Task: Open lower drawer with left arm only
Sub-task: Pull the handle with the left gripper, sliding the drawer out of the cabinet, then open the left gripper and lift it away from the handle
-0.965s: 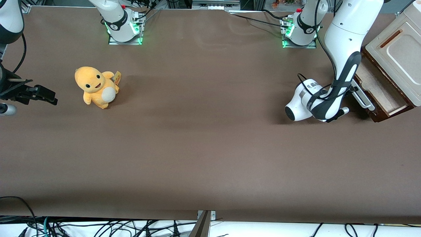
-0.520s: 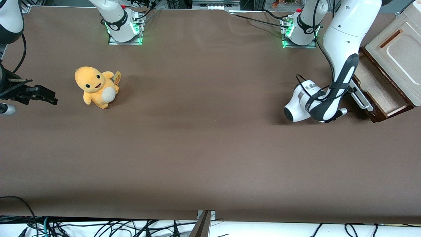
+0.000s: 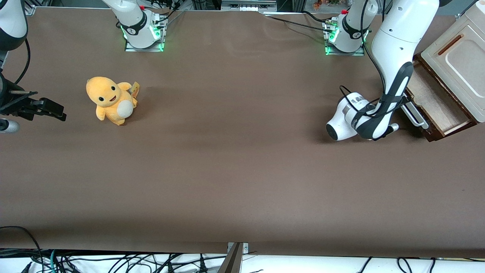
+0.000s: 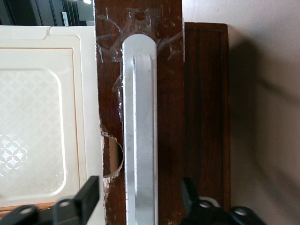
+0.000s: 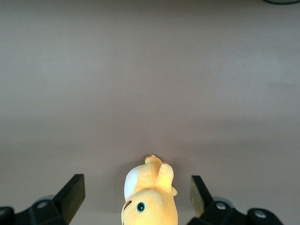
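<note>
The lower drawer (image 3: 433,101) stands partly pulled out of the cream cabinet (image 3: 460,62), showing its pale wood inside. Its dark brown front (image 4: 168,117) carries a long white-silver bar handle (image 4: 139,117), which also shows in the front view (image 3: 415,115). The left arm (image 3: 394,45) reaches down in front of the drawer, its white wrist (image 3: 346,121) low over the table. My gripper (image 4: 139,192) is open, one black finger (image 4: 89,194) on each side of the handle with a gap to the bar on both sides. In the front view the arm hides the fingers.
A yellow plush toy (image 3: 110,100) sits on the brown table (image 3: 235,170) toward the parked arm's end. Two arm bases with green lights (image 3: 142,28) stand along the table edge farthest from the front camera. Cables hang below the edge nearest that camera.
The wrist has shifted slightly away from the cabinet, and the drawer with its handle has slid out a little farther.
</note>
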Robot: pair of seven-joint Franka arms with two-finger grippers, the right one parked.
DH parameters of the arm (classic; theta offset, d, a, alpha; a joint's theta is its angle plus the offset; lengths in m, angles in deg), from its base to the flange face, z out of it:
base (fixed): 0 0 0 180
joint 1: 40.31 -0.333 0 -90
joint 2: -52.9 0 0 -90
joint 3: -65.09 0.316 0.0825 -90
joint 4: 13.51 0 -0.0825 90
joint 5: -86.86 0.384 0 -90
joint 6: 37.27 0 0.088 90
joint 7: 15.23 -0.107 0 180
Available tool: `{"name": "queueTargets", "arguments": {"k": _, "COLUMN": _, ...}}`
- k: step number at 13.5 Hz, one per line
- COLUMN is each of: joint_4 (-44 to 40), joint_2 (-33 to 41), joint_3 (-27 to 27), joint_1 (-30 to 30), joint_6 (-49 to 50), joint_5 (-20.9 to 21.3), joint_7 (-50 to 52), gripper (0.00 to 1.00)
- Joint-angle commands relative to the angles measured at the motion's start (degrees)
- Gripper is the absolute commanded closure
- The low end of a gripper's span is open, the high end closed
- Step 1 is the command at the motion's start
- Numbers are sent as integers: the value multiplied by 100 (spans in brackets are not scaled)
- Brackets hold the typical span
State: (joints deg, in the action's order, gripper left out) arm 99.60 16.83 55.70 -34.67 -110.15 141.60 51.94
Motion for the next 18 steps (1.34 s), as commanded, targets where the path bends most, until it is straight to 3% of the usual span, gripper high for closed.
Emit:
{"name": "queueTargets", "arguments": {"k": 1, "joint_4": -166, "joint_2": -41, "joint_3": -11, "joint_1": 25, "joint_6": 151, "joint_5": -147, "joint_7": -56, "gripper": 0}}
{"name": "queueTargets", "arguments": {"k": 4, "joint_4": -297, "joint_2": 29, "joint_3": -20, "joint_1": 42, "joint_6": 151, "joint_5": -156, "joint_7": -405, "gripper": 0}}
{"name": "queueTargets", "arguments": {"k": 5, "joint_4": -533, "joint_2": 73, "joint_3": -20, "joint_1": 42, "joint_6": 160, "joint_5": -365, "joint_7": -755, "gripper": 0}}
{"name": "queueTargets", "arguments": {"k": 9, "joint_4": -1596, "joint_2": 354, "joint_3": -107, "joint_1": 86, "joint_6": 423, "joint_5": -1542, "joint_7": -1758, "gripper": 0}}
{"name": "queueTargets", "arguments": {"k": 13, "joint_4": -2124, "joint_2": 838, "joint_3": -257, "joint_1": 7, "joint_6": 248, "joint_5": -2421, "joint_7": -2858, "gripper": 0}}
{"name": "queueTargets", "arguments": {"k": 17, "joint_4": -3617, "joint_2": 952, "joint_3": -248, "joint_1": -335, "joint_6": 265, "joint_5": -3625, "joint_7": -3842, "gripper": 0}}
{"name": "queueTargets", "arguments": {"k": 18, "joint_4": -3829, "joint_2": 1013, "joint_3": -239, "joint_1": -379, "joint_6": 265, "joint_5": -3767, "joint_7": -4035, "gripper": 0}}
